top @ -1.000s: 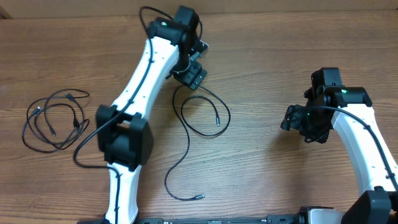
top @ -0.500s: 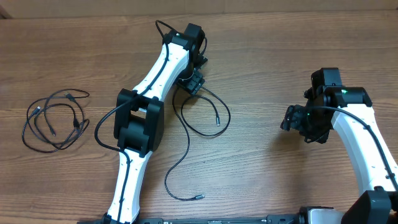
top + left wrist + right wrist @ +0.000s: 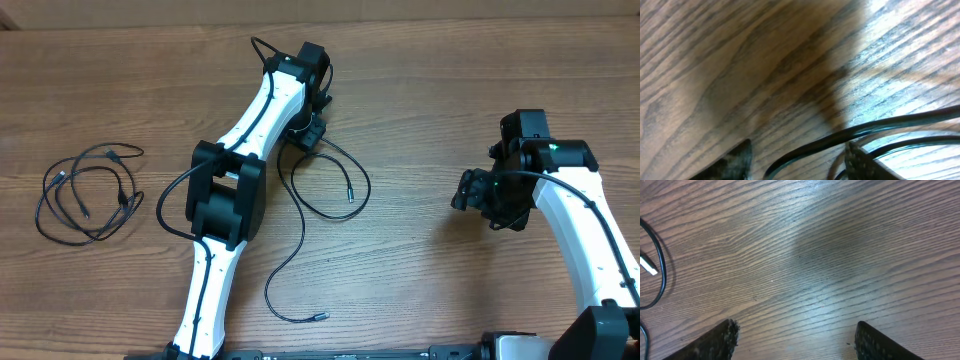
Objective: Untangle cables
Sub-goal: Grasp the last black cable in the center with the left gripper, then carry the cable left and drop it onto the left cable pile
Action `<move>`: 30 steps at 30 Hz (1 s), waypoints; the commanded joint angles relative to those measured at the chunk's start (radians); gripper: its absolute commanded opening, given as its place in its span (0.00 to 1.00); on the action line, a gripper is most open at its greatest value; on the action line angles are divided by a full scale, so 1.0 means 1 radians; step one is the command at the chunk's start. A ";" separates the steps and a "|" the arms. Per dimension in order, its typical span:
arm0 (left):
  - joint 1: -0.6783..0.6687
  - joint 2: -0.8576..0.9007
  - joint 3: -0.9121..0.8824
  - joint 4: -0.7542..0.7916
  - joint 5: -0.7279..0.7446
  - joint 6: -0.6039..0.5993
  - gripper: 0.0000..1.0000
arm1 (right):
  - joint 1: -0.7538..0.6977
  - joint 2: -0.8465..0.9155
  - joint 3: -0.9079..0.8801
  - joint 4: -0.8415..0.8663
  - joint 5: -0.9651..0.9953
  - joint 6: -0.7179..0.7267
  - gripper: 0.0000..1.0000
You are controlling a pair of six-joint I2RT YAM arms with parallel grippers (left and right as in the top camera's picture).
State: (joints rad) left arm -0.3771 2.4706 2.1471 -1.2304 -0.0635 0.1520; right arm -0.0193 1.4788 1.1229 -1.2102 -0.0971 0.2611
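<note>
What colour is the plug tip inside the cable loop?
The small plug tip is silvery white; right wrist view.

No words, numbers or signs could be read anywhere, not on the table (image 3: 450, 80), the cables (image 3: 890, 124) or the white arms (image 3: 252, 118).

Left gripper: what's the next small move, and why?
Probably shut the left gripper on the cable. In the left wrist view its fingers stand apart low over the table, and a strand of the cable runs between them. Overhead, the gripper sits at the top of the middle loop, so a grip there should let that cable be drawn out.
</note>
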 commanded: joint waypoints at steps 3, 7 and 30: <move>0.011 0.015 -0.008 -0.011 0.012 -0.014 0.30 | -0.003 -0.001 -0.005 0.000 -0.001 -0.003 0.73; 0.010 0.015 -0.008 -0.027 0.011 -0.019 0.13 | -0.003 -0.001 -0.005 0.000 -0.001 -0.003 0.73; 0.146 -0.340 0.352 -0.260 -0.230 -0.389 0.04 | -0.003 -0.001 -0.005 0.003 -0.001 -0.003 0.73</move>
State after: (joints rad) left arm -0.2687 2.2887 2.4462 -1.4746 -0.1669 -0.1593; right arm -0.0193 1.4788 1.1225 -1.2125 -0.0971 0.2615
